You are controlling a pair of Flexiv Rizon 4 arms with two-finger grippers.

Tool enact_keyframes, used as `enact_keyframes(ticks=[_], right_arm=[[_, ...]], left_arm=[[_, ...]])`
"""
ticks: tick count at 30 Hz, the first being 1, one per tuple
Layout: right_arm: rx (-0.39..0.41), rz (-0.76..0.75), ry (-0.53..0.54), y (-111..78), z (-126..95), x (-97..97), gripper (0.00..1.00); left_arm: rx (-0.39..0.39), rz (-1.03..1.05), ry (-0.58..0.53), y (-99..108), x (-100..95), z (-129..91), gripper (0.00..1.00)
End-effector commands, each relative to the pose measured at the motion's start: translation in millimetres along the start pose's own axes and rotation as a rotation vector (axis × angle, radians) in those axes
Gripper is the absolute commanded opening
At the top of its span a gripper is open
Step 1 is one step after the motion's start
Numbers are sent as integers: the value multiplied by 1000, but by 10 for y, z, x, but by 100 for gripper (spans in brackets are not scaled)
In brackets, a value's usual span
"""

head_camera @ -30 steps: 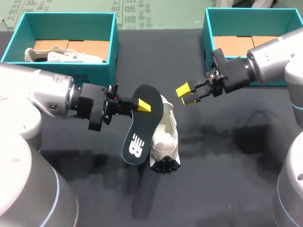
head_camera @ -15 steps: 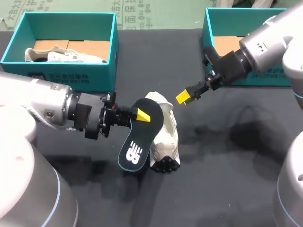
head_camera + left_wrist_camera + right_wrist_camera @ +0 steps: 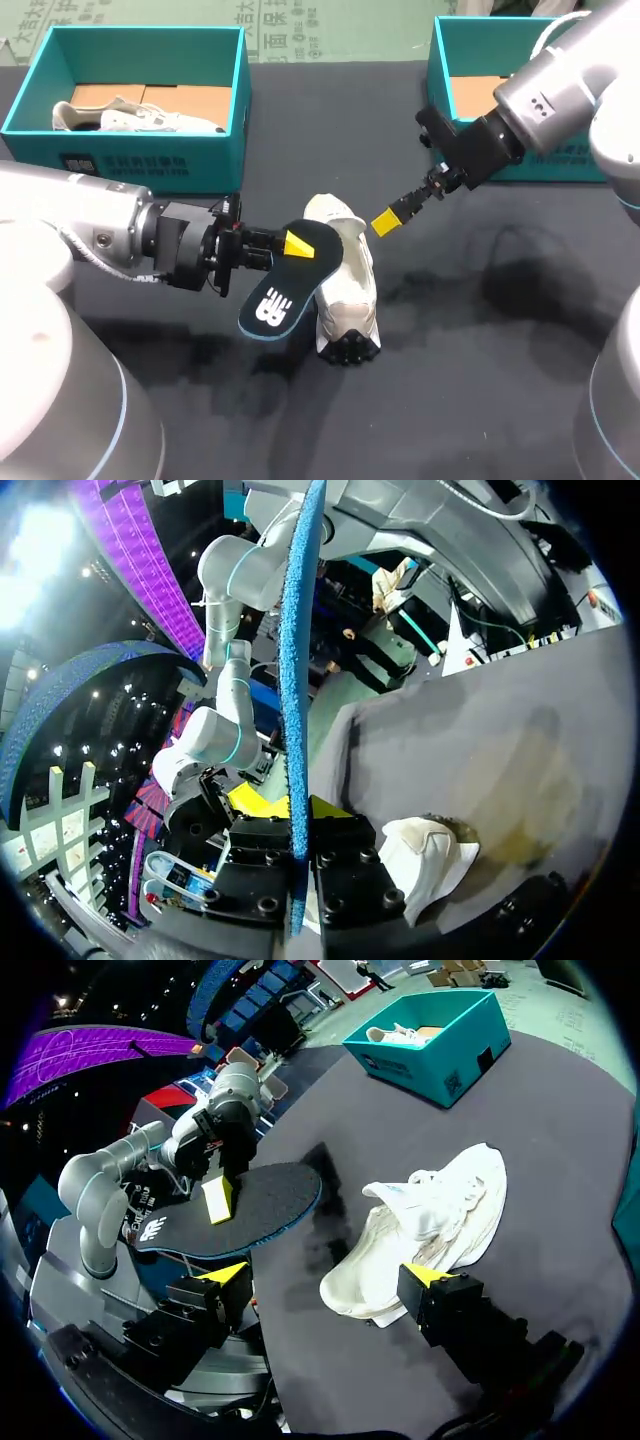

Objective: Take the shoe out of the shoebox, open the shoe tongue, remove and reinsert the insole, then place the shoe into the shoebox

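Your left gripper (image 3: 292, 244), arm level, is clamped on the flat black foam insole (image 3: 270, 305), just beside the white mesh sneaker (image 3: 348, 290) lying on the black table (image 3: 480, 400). Your right gripper (image 3: 386, 221) slants down w/ fingers apart, near the sneaker.

Insole (image 3: 283, 283): looking matt black and finely grained, its edge showing rough blue.
Shoe (image 3: 352, 290): showing soft white cloth, crumpling.
Table (image 3: 480, 380): wearing matt dark cloth.
Left shoebox (image 3: 150, 165), right shoebox (image 3: 438, 75): the 2 showing smooth teal card walls and raw brown card floors.
Left arm (image 3: 70, 215), right arm (image 3: 560, 85): gleaming in smooth silver-grey casing.
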State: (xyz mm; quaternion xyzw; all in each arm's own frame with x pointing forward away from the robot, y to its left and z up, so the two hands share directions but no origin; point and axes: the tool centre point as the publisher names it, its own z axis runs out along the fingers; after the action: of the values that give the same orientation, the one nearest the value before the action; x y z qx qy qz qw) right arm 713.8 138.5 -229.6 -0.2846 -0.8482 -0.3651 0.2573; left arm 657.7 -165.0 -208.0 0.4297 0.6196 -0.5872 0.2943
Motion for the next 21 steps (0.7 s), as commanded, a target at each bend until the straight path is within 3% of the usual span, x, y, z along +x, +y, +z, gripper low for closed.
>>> enact_keyframes(ticks=[1,5,9,11,21], right_arm=[[7,-33,3,-36,28,-13,100],[11,-153,-17,-207,110,-85,100],[-5,-274,-93,-370,171,-122,100],[33,-272,-107,-432,231,-197,100],[33,-272,-107,-432,231,-197,100]], left_arm=[[39,-52,-26,26,40,12,0],[62,-161,-66,38,98,-24,0],[149,-246,-100,-39,143,-38,0],[185,-256,-93,-86,137,-15,0],[185,-256,-93,-86,137,-15,0]])
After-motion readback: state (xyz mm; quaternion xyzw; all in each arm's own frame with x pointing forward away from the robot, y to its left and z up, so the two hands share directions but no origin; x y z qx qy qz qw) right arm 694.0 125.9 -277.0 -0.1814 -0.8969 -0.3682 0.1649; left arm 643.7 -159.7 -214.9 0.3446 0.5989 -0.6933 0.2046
